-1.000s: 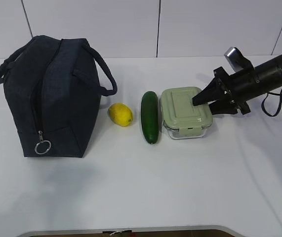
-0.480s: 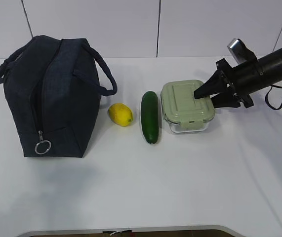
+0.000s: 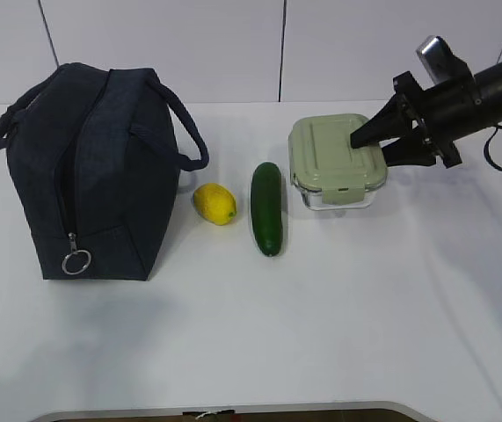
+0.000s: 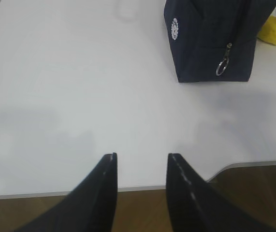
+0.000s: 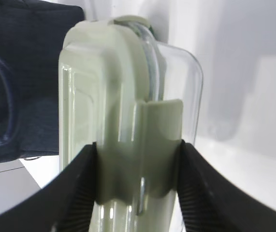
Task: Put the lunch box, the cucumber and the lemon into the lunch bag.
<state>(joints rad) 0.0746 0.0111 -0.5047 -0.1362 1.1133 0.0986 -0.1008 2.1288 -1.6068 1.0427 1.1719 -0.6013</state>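
Observation:
My right gripper [image 3: 367, 147] is shut on the right end of the lunch box [image 3: 331, 162], a clear container with a pale green lid, which hangs lifted a little above the table. In the right wrist view the lunch box [image 5: 128, 116] fills the space between the fingers [image 5: 79, 188]. The dark green cucumber [image 3: 266, 207] lies on the table left of the box. Beside it sits the yellow lemon [image 3: 214, 203]. At the left stands the navy lunch bag [image 3: 92, 171], its zipper ring pull [image 3: 76, 262] hanging at the front. My left gripper [image 4: 140, 155] is open over the table's near edge, holding nothing.
The white table [image 3: 321, 325] ends at a white wall behind. Its front edge [image 4: 142, 187] shows under the left gripper, with the bag [image 4: 215, 38] and lemon [image 4: 274, 30] beyond. A cable [image 3: 497, 154] hangs from the right arm.
The right gripper has risen with the lunch box in it; the box has left the table beside the cucumber. Nothing else has moved.

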